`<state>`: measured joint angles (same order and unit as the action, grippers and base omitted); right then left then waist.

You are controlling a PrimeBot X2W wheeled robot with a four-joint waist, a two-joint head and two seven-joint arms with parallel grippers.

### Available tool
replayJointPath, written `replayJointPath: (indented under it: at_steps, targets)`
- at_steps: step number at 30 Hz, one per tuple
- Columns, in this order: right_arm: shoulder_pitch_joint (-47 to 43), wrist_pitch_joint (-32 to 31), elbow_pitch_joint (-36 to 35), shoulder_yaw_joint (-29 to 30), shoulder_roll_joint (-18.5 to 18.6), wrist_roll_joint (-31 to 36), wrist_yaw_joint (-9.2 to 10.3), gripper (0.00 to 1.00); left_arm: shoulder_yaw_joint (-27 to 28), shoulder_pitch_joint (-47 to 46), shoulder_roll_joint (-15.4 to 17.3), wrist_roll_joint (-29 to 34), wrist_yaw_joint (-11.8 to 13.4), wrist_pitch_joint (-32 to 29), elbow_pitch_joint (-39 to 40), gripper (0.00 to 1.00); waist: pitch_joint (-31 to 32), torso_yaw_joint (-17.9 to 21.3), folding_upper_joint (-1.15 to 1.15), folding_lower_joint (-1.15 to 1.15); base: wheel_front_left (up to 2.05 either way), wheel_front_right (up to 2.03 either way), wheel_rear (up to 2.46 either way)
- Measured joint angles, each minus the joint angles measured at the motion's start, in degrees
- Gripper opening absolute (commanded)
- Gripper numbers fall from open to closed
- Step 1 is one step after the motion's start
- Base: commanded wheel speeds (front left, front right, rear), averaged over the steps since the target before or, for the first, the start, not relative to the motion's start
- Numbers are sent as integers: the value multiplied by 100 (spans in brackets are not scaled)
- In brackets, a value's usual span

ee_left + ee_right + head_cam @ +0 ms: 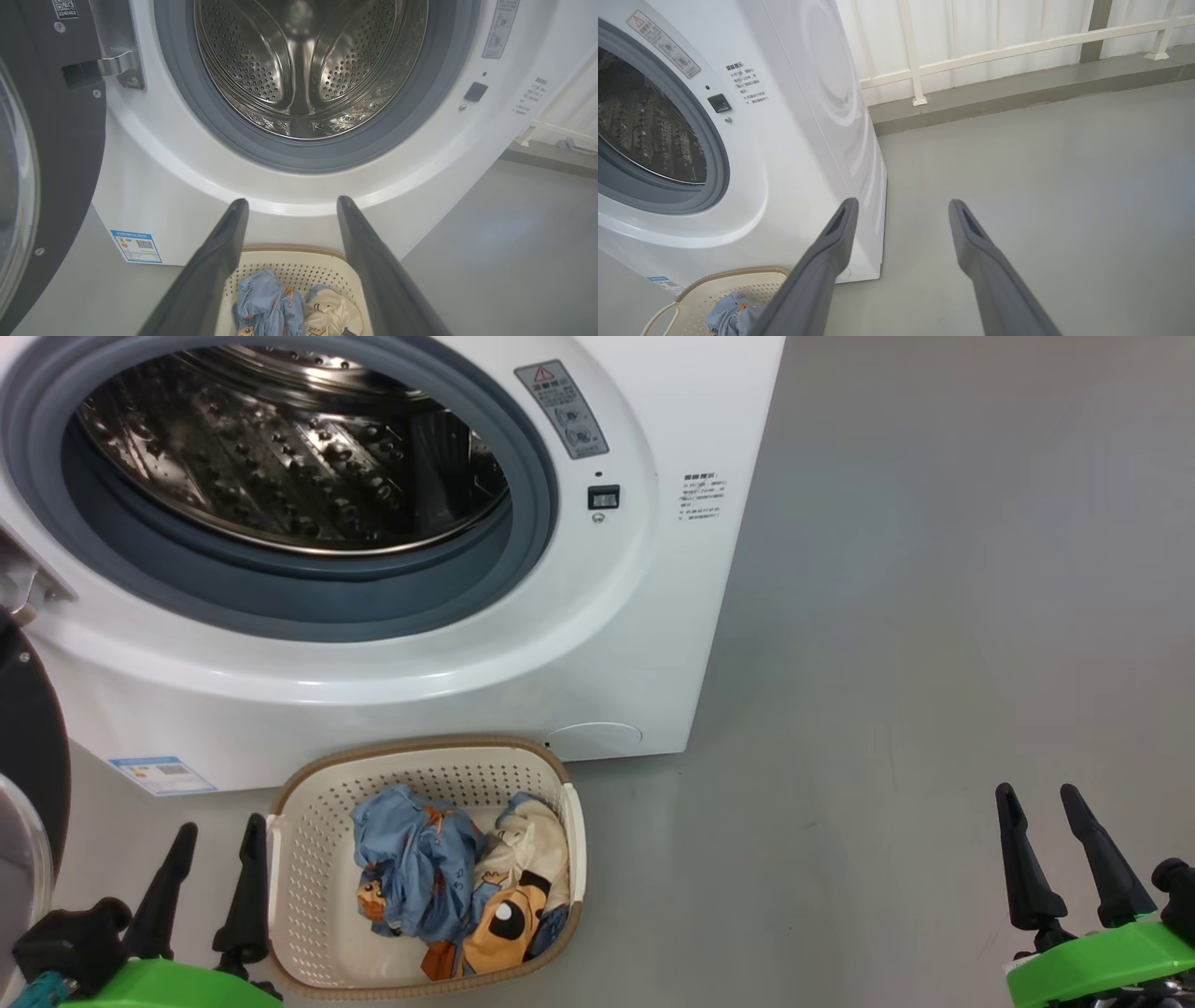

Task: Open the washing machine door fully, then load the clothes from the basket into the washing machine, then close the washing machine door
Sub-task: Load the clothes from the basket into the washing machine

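Observation:
The white washing machine [597, 644] stands with its steel drum [289, 448] exposed inside the blue-grey ring. Its black door [56, 154] is swung out to the left, seen edge-on at the left of the head view [33, 737]. On the floor in front sits the cream basket [308, 859] holding the light blue garment [411, 868] and the cream and orange garment [523, 887]. My left gripper [220, 831] is open just left of the basket, nothing between its fingers. My right gripper [1038, 795] is open over bare floor, far right of the basket.
Grey floor [934, 616] stretches to the right of the machine. In the right wrist view a white railing [1017, 46] and a low kerb run behind the machine. A blue label [163, 775] marks the machine's lower left corner.

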<state>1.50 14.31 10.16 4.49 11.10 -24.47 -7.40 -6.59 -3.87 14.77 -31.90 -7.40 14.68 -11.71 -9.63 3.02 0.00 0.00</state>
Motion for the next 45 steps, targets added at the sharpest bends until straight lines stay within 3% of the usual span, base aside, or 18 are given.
replayJointPath:
  at_steps: [9, 17, 45]
  targets:
    - [128, 1, -24, -11, -21, 2, 0, 100, -54, -60, -137, -2, 0, 0, -111, 100, -131, -19, 0, 0, 0, 0, 0]
    - [246, 0, -60, -58, -134, 19, 0, 100, -252, -272, -322, -2, 0, -4, -717, 100, -395, -7, 0, 0, 0, 0, 0]
    - [1451, 1, -311, -419, -521, 130, 0, 100, -1645, -2621, -75, -714, 0, -5, -3132, 100, -2192, 172, 0, 0, 0, 0, 0]
